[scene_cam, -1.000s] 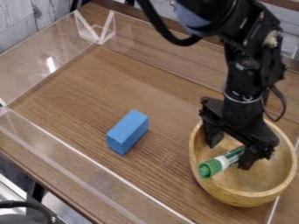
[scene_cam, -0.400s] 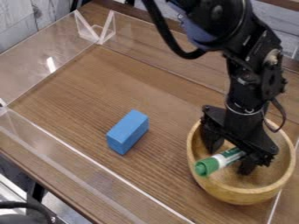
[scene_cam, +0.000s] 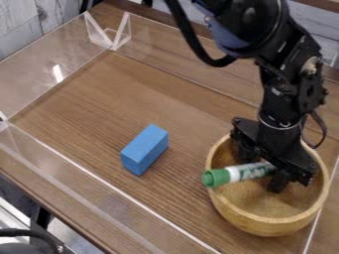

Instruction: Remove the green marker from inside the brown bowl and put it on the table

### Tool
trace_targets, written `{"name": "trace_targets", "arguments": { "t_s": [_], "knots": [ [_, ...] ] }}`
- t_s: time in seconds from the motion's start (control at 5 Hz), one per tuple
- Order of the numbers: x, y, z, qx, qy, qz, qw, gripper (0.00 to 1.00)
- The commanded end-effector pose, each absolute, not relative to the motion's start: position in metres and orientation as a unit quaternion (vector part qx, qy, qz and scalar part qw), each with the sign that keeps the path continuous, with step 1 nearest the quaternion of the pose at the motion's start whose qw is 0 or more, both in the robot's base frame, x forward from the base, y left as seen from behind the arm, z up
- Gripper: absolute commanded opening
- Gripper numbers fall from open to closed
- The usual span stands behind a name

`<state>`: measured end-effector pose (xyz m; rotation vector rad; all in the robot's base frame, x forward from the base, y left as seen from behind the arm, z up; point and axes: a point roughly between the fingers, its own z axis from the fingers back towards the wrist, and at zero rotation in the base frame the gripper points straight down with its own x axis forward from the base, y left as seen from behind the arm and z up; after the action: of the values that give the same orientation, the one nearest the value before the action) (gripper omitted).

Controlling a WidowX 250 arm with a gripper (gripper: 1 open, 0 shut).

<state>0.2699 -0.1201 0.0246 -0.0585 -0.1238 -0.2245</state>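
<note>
The green marker (scene_cam: 236, 174) lies nearly level inside the brown bowl (scene_cam: 265, 226), its dark green cap pointing left and reaching over the bowl's left rim. My gripper (scene_cam: 275, 169) reaches straight down into the bowl, and its black fingers have closed in on the right end of the marker's white barrel. That end is hidden behind the fingers. The bowl stands on the table (scene_cam: 119, 99) at the front right.
A blue rectangular block (scene_cam: 145, 149) lies on the wood left of the bowl. Low clear plastic walls (scene_cam: 106, 35) ring the tabletop, with one close behind the bowl on the right. The black arm rises from the bowl toward the top of the view.
The jaws have stayed around the marker. The marker has shifted left and up, so its cap now sits over the rim, and the bowl has slid slightly left.
</note>
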Motion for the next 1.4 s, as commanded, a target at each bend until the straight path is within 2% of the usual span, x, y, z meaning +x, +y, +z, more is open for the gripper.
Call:
{"name": "trace_targets", "arguments": {
  "t_s": [0.0, 1.2],
  "knots": [
    [0.2712, -0.1227, 0.0256, -0.03, -0.066, -0.112, 0.991, 0.0],
    [0.2684, -0.1294, 0.0164, -0.037, -0.069, -0.086, 0.993, 0.0]
  ]
}}
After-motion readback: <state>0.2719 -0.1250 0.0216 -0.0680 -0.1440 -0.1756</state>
